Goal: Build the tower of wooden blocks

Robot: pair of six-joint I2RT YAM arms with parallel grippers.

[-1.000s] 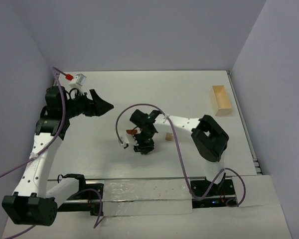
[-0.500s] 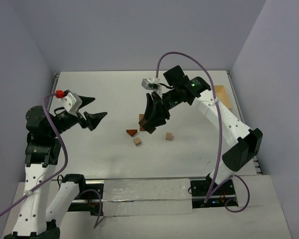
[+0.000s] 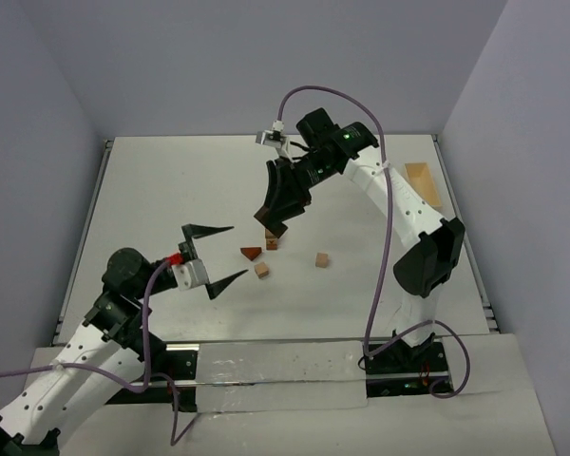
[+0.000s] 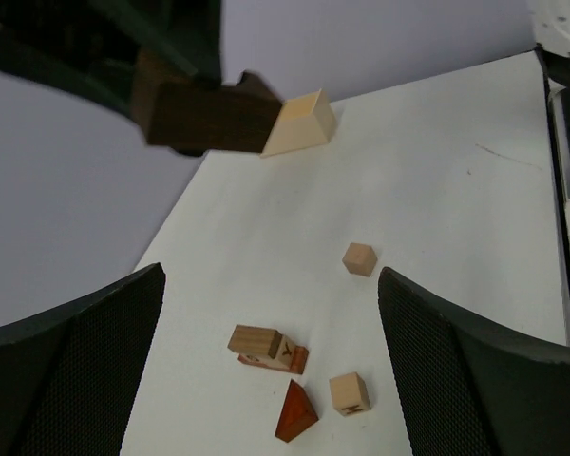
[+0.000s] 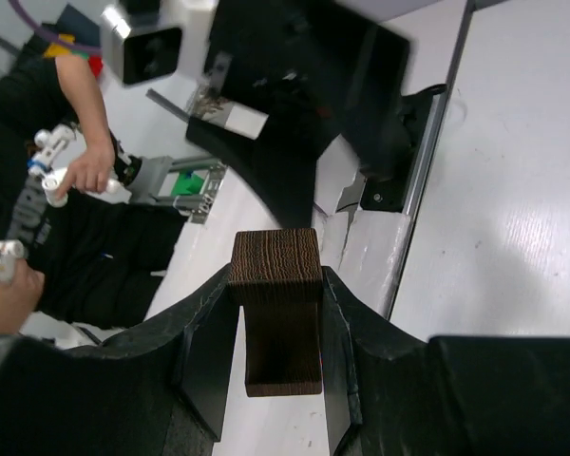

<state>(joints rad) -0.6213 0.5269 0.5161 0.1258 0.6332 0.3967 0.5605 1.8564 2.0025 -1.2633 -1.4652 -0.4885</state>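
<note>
The wood block tower (image 3: 272,238) is barely begun. It is a low cluster near the middle of the table (image 3: 171,190), with a tan bar lying on a reddish piece. From the left wrist view it could be two blocks or three; the pieces are too small to tell apart.

The right gripper (image 3: 276,221) hangs in the air over the tower's far side, its claw pinching a dark block (image 5: 277,313) by two opposite faces. The block's grained end pokes out past the fingers (image 5: 204,356).

The left gripper (image 3: 215,256) sits on the tower's left, nearer the arm bases, and points toward it. Its claw is spread wide with nothing between the fingers.

Three loose pieces lie around the tower:
- A red-brown wedge (image 3: 252,253) lies just beside it, on the left and a little nearer the bases.
- A tan cube (image 3: 262,270) lies just past that wedge.
- A second tan cube (image 3: 321,259) sits apart on the right.

A pale wooden box (image 3: 424,181) lies well to the tower's right — toward the far edge, partly behind the right arm.
</note>
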